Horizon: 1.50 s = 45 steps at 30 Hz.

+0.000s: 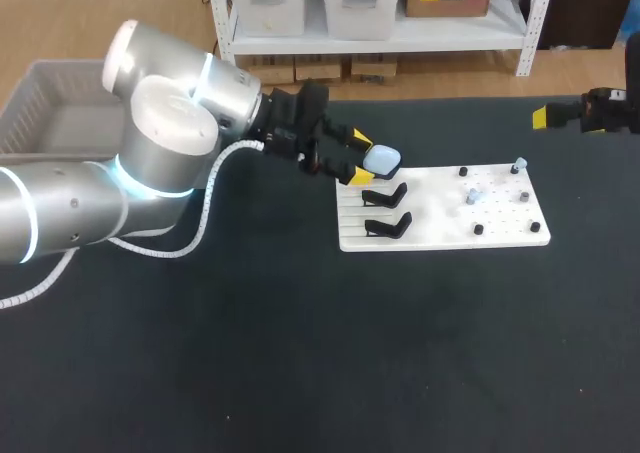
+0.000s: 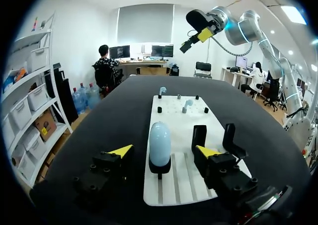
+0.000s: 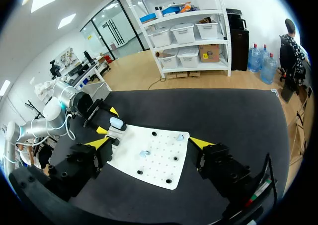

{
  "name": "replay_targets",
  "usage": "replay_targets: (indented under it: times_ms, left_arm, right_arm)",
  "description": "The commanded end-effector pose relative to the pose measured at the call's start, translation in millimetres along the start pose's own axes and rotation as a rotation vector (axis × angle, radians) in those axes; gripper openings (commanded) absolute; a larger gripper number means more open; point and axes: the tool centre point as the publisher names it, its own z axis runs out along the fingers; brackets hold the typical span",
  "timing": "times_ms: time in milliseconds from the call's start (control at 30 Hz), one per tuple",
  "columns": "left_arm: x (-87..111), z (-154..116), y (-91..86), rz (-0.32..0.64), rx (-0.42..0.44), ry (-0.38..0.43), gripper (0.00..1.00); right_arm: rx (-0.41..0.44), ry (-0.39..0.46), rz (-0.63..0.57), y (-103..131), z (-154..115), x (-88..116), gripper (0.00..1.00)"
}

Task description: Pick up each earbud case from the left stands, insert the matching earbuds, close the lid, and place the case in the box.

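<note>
Left gripper [image 1: 361,158] is hovering, fingers apart either side of the pale blue earbud case [image 2: 160,143] sitting upright on its black stand [image 2: 159,167] on the white board [image 2: 180,123]; best centring first, then closing squarely on its flanks and lifting straight up.

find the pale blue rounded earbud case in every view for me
Head view: the pale blue rounded earbud case sits at the left end of the flat white pegged board, between the left hand's yellow tips.
Left wrist view: the case stands upright on a black stand between this hand's open fingers, neither touching it.
Right wrist view: the case is at the board's far end.
Shared landmark: the white board.
</note>
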Motion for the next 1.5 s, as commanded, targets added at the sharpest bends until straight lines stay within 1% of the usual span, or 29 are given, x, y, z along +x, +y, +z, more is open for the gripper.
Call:
replay_targets:
  times_ms: [33, 200, 367, 600, 1067, 1133, 1200, 1233, 1300, 1333, 1367, 1400, 1500]
  left_arm:
    - [0.6, 3.5, 4.2, -0.006, 0.003, 0.012, 0.76]
    - [0.9, 5.8, 5.3, -0.011, 0.0, 0.014, 0.71]
    - [0.2, 8.4, 6.8, -0.013, -0.003, 0.018, 0.59]
    - [-0.7, 10.6, 8.4, -0.01, -0.001, 0.02, 0.51]
    - [0.7, 15.6, 8.3, -0.013, 0.009, 0.021, 0.47]
    - [0.6, 16.4, 8.7, -0.012, 0.01, 0.02, 0.45]
    - [0.7, 17.0, 9.1, -0.011, 0.012, 0.021, 0.4]
    - [0.7, 17.1, 9.1, -0.01, 0.013, 0.021, 0.33]
    - [0.7, 17.4, 9.1, -0.009, 0.011, 0.018, 0.18]
    - [0.6, 17.4, 9.2, -0.008, 0.01, 0.018, 0.12]
    - [0.6, 17.5, 9.2, -0.007, 0.01, 0.017, 0.03]
    - [0.6, 17.5, 9.2, -0.006, 0.011, 0.017, 0.0]
    - [-0.7, 16.5, 8.4, -0.003, 0.007, 0.012, 0.0]
  right_arm:
    - [0.0, 0.001, 0.0, 0.1, -0.3, -0.1, 1.0]
    - [0.0, 0.001, 0.0, 0.1, -0.3, -0.1, 1.0]
    - [0.0, 0.001, 0.0, 0.1, -0.3, -0.1, 1.0]
    - [0.0, 0.001, 0.0, 0.1, -0.3, -0.1, 1.0]
    - [0.0, 0.001, 0.0, 0.1, -0.3, -0.1, 1.0]
    - [0.0, 0.001, 0.0, 0.1, -0.3, -0.1, 1.0]
    - [0.0, 0.001, 0.0, 0.1, -0.3, -0.1, 1.0]
    - [0.0, 0.001, 0.0, 0.1, -0.3, -0.1, 1.0]
    - [0.0, 0.001, 0.0, 0.1, -0.3, -0.1, 1.0]
    - [0.0, 0.001, 0.0, 0.1, -0.3, -0.1, 1.0]
    - [0.0, 0.001, 0.0, 0.1, -0.3, -0.1, 1.0]
    - [0.0, 0.001, 0.0, 0.1, -0.3, -0.1, 1.0]
    - [0.0, 0.001, 0.0, 0.1, -0.3, -0.1, 1.0]
